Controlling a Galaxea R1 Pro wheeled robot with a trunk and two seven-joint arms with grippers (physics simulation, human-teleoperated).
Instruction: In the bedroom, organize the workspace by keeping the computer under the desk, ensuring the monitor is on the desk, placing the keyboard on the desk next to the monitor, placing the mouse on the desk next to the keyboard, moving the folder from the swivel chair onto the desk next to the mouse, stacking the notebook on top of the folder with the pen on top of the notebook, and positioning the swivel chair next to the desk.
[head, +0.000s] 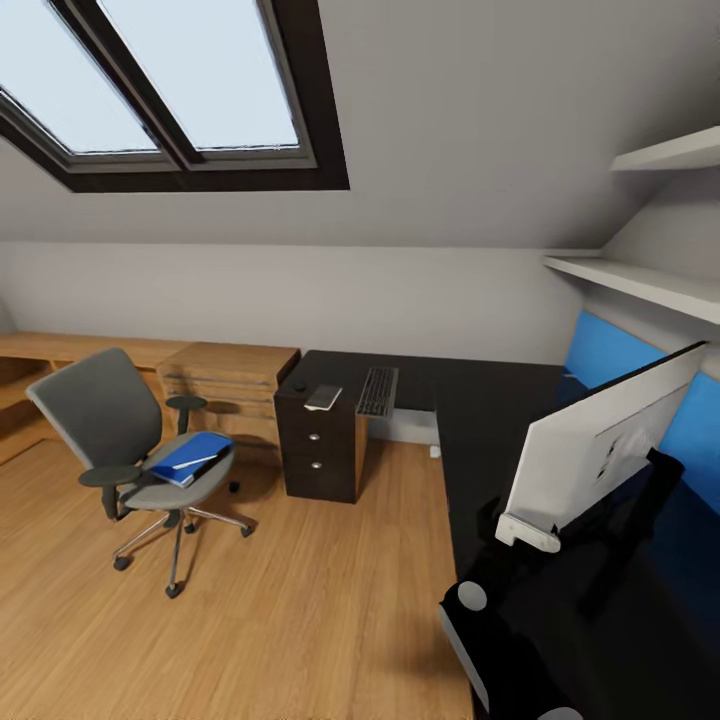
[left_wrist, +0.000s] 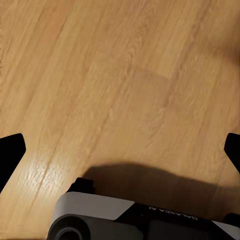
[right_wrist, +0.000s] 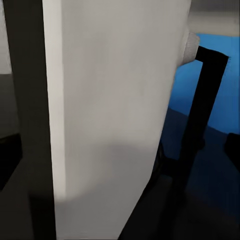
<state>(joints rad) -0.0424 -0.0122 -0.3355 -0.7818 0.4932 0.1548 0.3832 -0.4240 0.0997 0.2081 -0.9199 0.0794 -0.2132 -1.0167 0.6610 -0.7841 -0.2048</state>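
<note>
While the left gripper (left_wrist: 120, 150) hangs wide open over bare floor (left_wrist: 120, 75), right gripper's state can't be told beside the monitor (head: 600, 440) on the desk (head: 490, 410); keyboard (head: 378, 391) at eleven o'clock, folder (head: 190, 457) on the swivel chair (head: 130, 450) at nine.

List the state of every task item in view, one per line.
monitor: tilted, white back toward the camera, over the desk
keyboard: flat on desk
folder: on swivel chair seat
pen: lying on folder
notebook: flat on the drawer pedestal top
left gripper: open, over bare floor
</note>
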